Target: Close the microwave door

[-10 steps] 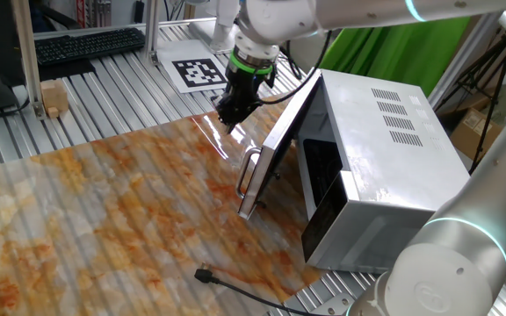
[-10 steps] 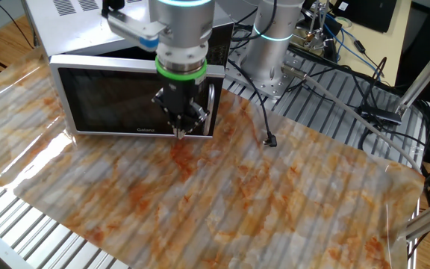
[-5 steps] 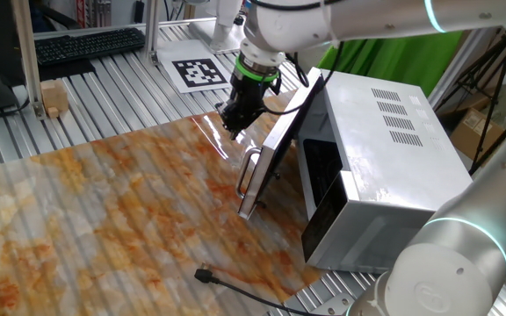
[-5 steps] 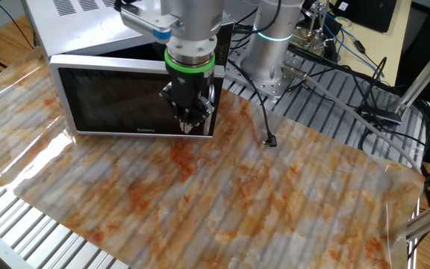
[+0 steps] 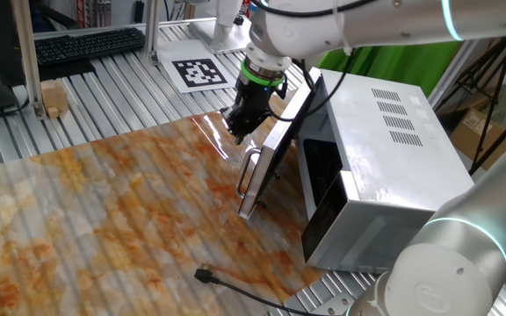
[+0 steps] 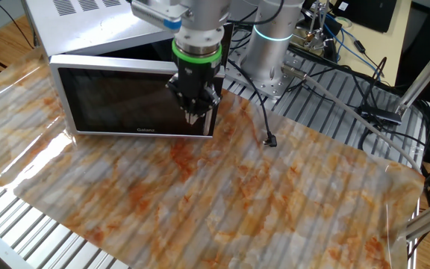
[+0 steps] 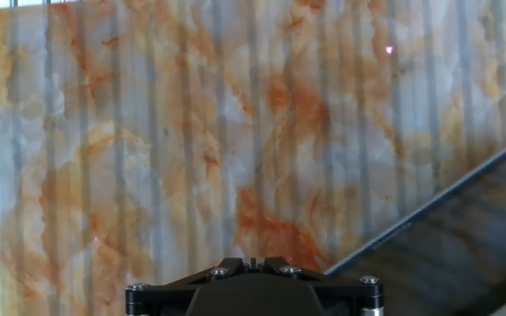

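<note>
While the silver-white boxy microwave stands on the orange-veined marble-patterned table mat, its silver-framed dark-glass door hangs partly ajar, curved silver bar handle facing outward. The black two-finger gripper hovers just beside the door's outer face, above the handle; fingers appear pressed together, holding nothing.

Hand view: fingertips of the gripper cut off below the frame; jaw spacing undeterminable. Microwave door shows one corner only. From the other fixed view, gripper body hides the upper part of the door handle.
</note>
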You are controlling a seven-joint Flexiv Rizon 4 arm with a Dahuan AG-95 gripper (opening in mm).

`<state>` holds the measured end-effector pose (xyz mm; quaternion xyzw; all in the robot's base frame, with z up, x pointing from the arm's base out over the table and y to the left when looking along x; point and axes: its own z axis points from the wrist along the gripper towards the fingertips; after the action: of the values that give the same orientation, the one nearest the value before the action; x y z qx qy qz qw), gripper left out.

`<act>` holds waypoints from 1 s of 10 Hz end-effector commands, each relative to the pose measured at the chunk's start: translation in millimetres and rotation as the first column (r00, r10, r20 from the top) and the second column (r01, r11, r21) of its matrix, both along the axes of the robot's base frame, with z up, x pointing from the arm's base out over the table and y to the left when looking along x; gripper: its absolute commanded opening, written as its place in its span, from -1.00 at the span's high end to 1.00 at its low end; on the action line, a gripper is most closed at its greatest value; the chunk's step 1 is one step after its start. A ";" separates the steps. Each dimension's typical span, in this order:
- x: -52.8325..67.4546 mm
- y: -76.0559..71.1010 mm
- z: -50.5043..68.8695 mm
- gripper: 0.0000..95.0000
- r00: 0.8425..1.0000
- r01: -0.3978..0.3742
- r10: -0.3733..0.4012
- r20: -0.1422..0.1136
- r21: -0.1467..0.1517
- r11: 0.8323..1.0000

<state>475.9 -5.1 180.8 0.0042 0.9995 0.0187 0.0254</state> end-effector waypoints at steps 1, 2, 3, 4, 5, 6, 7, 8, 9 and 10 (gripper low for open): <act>-6.6 -2.8 3.7 1.00 1.000 -0.003 0.003 -0.002 -0.005 1.000; -9.4 -3.8 4.7 1.00 1.000 -0.005 0.005 -0.003 -0.006 1.000; -11.6 -4.5 5.2 1.00 1.000 -0.007 0.007 -0.003 -0.009 1.000; -16.5 -5.8 6.1 1.00 1.000 -0.013 0.013 -0.002 -0.017 1.000; -19.6 -6.8 6.6 1.00 1.000 -0.016 0.016 -0.002 -0.019 1.000; -22.2 -8.2 7.3 1.00 1.000 -0.018 0.018 -0.002 -0.024 1.000; -23.7 -9.4 7.9 1.00 1.000 -0.020 0.020 -0.002 -0.026 0.999; -25.4 -11.4 8.4 1.00 1.000 -0.023 0.023 -0.002 -0.029 0.999; -28.3 -15.6 8.3 1.00 1.000 -0.031 0.031 -0.001 -0.029 0.999; -30.4 -18.2 8.3 1.00 0.999 -0.034 0.034 0.001 -0.029 0.999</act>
<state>445.7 -24.3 188.5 -0.0137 0.9996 0.0051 0.0255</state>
